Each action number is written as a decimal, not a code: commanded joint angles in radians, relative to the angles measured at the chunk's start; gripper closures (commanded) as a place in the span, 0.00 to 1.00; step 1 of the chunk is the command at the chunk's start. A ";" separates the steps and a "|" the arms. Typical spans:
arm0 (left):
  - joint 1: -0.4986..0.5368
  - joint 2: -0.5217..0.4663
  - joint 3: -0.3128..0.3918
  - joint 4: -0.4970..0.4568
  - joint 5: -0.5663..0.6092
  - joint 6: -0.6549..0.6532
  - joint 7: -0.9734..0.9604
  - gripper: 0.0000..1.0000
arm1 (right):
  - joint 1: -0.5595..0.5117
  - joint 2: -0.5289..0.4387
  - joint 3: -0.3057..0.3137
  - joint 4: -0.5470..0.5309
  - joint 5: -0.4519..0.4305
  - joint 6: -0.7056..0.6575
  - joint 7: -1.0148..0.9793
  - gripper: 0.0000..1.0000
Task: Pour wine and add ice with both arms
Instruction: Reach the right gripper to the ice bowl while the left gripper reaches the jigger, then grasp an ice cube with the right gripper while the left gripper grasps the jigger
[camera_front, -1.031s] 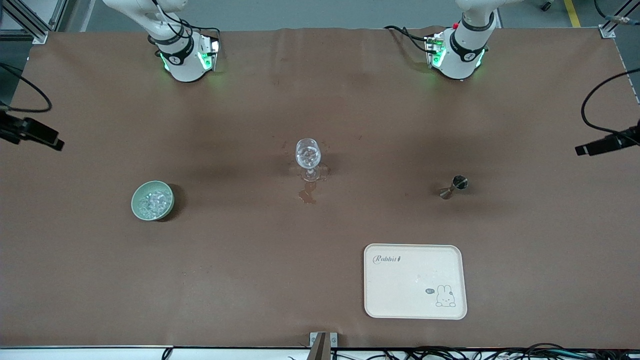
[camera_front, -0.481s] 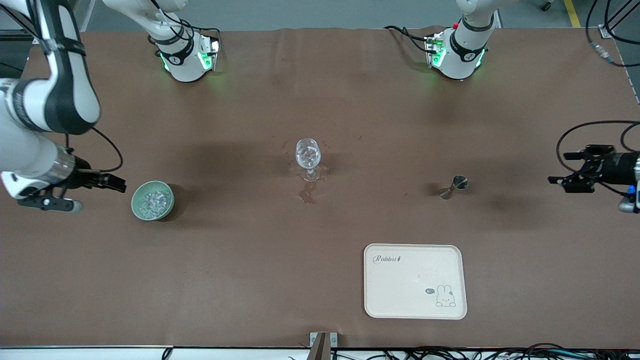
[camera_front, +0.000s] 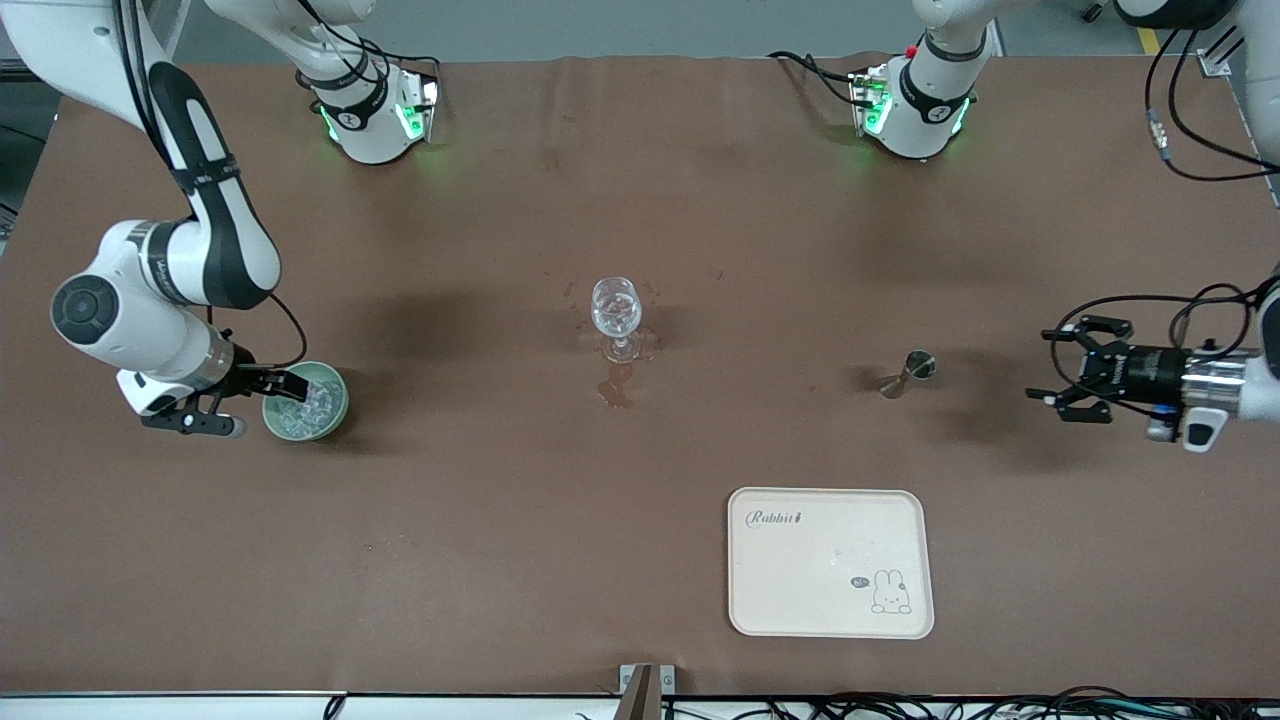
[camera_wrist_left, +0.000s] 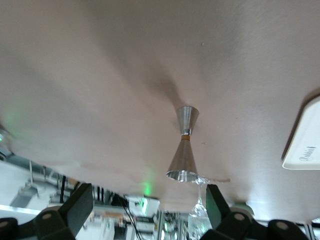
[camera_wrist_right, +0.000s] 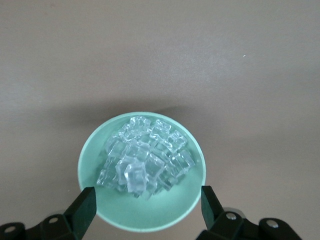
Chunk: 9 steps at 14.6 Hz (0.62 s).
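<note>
Meanwhile both arms had swung in within 1 second, the right gripper (camera_front: 290, 385) open, empty over the ice (camera_wrist_right: 145, 162), the left gripper (camera_front: 1060, 362) open, empty near the jigger (camera_front: 908, 373).

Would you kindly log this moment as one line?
right gripper: open over ice bowl | left gripper: open, facing jigger | wine glass: untouched

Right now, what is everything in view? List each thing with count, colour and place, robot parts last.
bowl: one, pale green, toward the right arm's end of the table.
ice: a heap of clear chunks, in the bowl.
glass: one, clear, stemmed, upright at mid-table.
stain: one, dark, nearer the front camera than the glass.
jigger: one, metal, toward the left arm's end.
tray: one, cream, nearest the front camera.
right gripper: black, open, over the bowl.
left gripper: black, open, beside the jigger.
</note>
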<state>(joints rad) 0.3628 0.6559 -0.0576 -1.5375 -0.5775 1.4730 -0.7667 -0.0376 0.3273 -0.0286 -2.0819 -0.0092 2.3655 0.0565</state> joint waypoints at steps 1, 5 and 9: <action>-0.018 0.047 -0.004 -0.018 -0.056 -0.007 -0.019 0.01 | 0.018 0.027 -0.001 -0.015 0.012 0.032 -0.006 0.22; -0.028 0.108 -0.013 -0.041 -0.067 -0.008 0.061 0.01 | 0.028 0.033 0.001 -0.029 0.014 0.035 -0.001 0.32; -0.028 0.180 -0.018 -0.052 -0.169 0.004 0.154 0.05 | 0.028 0.033 0.001 -0.040 0.014 0.043 -0.003 0.40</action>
<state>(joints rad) 0.3322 0.8050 -0.0731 -1.5884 -0.6939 1.4733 -0.6565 -0.0098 0.3759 -0.0277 -2.0880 -0.0089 2.3867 0.0568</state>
